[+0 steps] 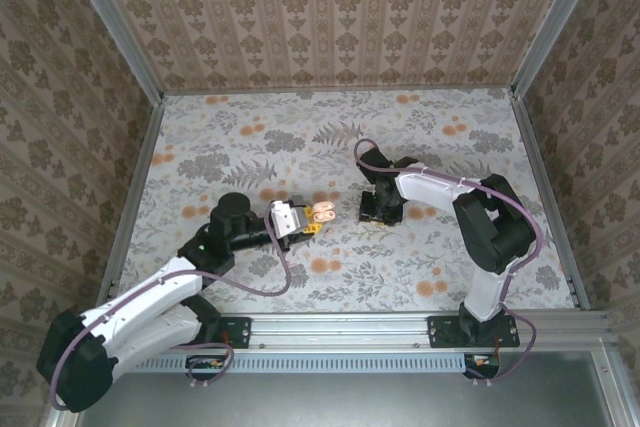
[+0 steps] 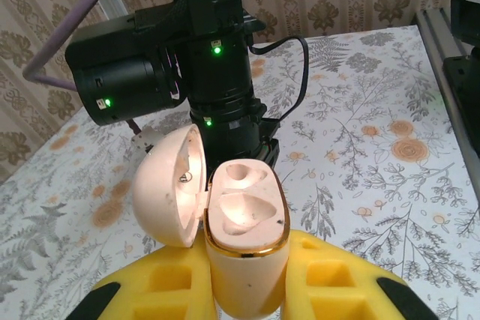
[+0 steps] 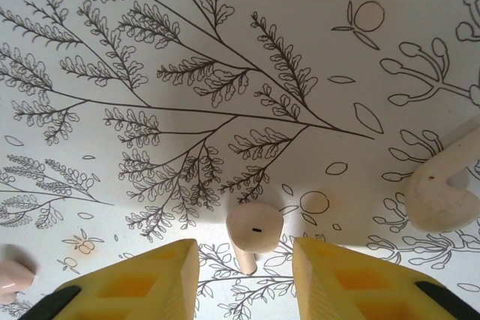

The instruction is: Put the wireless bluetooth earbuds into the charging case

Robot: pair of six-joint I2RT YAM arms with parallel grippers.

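Note:
The charging case [image 2: 244, 260] is cream-pink with a gold rim. Its lid [image 2: 169, 185] hangs open to the left and both sockets are empty. My left gripper [image 2: 244, 294] is shut on the case body and holds it upright above the table; from above, the charging case [image 1: 320, 213] is at the table's middle. One of the wireless bluetooth earbuds [image 3: 255, 228] lies on the floral table between the yellow fingers [image 3: 150, 275] of my right gripper [image 3: 246, 256]. The jaws are open, with a gap on each side. A second earbud [image 3: 442, 189] lies to its right.
The right arm [image 1: 440, 189] reaches down to the table just right of the case. A small pinkish piece [image 3: 11, 275] sits at the right wrist view's lower left edge. Patterned walls [image 1: 330, 17] and metal rails enclose the floral table [image 1: 250, 147].

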